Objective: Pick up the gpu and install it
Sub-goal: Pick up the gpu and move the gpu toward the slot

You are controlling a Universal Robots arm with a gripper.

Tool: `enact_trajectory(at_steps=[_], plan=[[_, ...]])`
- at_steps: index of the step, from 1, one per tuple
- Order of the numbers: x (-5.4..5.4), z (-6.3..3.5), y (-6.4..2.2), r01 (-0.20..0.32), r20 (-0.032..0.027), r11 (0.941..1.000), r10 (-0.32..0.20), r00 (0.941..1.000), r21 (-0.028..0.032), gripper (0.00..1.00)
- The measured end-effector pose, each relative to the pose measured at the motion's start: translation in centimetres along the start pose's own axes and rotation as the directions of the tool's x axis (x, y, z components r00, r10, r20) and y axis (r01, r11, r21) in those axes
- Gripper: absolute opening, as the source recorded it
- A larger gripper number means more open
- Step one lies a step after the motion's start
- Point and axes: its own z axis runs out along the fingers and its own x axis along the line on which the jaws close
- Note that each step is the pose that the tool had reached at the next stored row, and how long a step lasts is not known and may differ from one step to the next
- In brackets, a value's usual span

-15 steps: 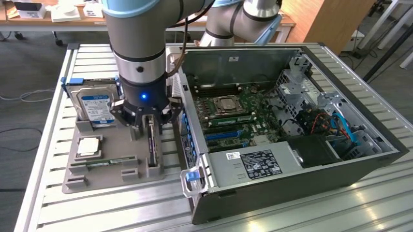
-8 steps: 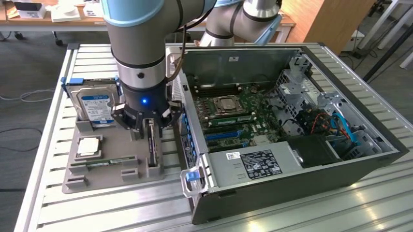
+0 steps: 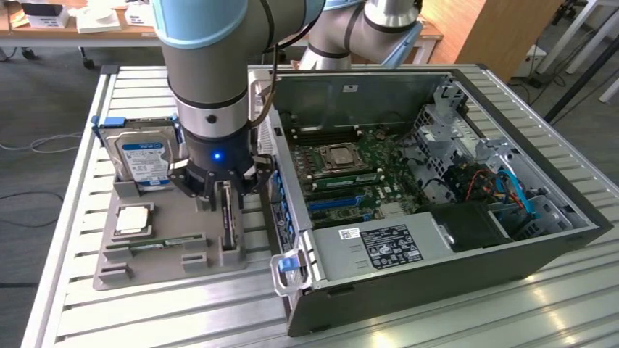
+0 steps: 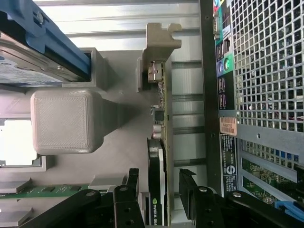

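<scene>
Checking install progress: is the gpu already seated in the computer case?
No, the gpu stands edge-on in the gray holder tray outside the computer case, with the open tool straddling it.

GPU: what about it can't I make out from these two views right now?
- Exterior view: the gpu has its bracket end hidden behind the open jaws and wrist.
- Wrist view: its other end runs off the picture edge between the jaws.
- Both views: its flat faces, seen edge-on.
- Exterior view: the motherboard slots are too small to tell which is free.
</scene>
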Motion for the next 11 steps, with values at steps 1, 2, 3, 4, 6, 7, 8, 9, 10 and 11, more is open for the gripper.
enact_trajectory(at_steps=[1, 2, 3, 4, 6, 7, 8, 9, 10, 11], plan=[[0.00, 0.11, 0.00, 0.000, 0.0000, 1.0000, 0.000, 1.0000, 0.0000, 0.47], [0.00, 0.20, -0.01, 0.000, 0.0000, 1.0000, 0.000, 1.0000, 0.0000, 0.47], [0.01, 0.21, -0.01, 0.000, -0.0001, 1.0000, 0.000, 1.0000, 0.0001, 0.47], [0.01, 0.21, -0.01, 0.000, -0.0002, 1.0000, 0.000, 1.0000, 0.0003, 0.47], [0.01, 0.23, -0.01, 0.000, -0.0001, 1.0000, 0.000, 1.0000, 0.0001, 0.47], [0.01, 0.25, -0.01, 0.000, 0.0000, 1.0000, 0.000, 1.0000, 0.0000, 0.47], [0.00, 0.31, -0.01, 0.000, 0.0002, 1.0000, 0.000, 1.0000, -0.0002, 0.47], [0.00, 0.41, -0.01, 0.000, 0.0003, 1.0000, 0.000, 1.0000, -0.0003, 0.47], [0.01, 0.49, -0.02, 0.000, 0.0001, 1.0000, 0.000, 1.0000, -0.0001, 0.47], [0.01, 0.49, -0.02, 0.000, -0.0001, 1.0000, 0.000, 1.0000, 0.0001, 0.47]])
